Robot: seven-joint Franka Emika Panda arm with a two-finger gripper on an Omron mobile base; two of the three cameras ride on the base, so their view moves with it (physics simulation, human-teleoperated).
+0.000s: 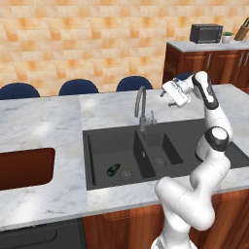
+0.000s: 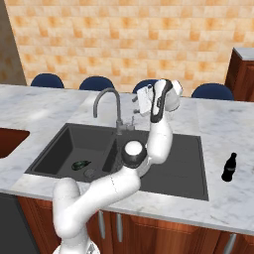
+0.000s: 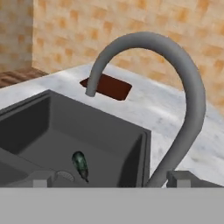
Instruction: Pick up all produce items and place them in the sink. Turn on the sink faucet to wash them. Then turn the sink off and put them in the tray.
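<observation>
The produce item (image 1: 113,169), small and dark green, lies on the floor of the left basin of the black sink (image 1: 92,165), beside the round drain. It shows too in the right base view (image 2: 79,165) and the hand view (image 3: 80,164). The grey gooseneck sink faucet (image 1: 141,104) stands behind the divider, with its small lever (image 1: 153,116) on the right. My gripper (image 1: 164,97) hangs open and empty in the air just right of the faucet's arch, level with its top, aimed at the faucet (image 3: 183,87). The red-brown tray (image 1: 24,168) is set in the counter at far left.
A black bottle (image 2: 228,167) stands on the marble counter right of the sink's drainboard (image 2: 183,163). Blue chair backs (image 1: 78,87) line the counter's far edge. A microwave (image 1: 205,33) sits on a back cabinet at the right.
</observation>
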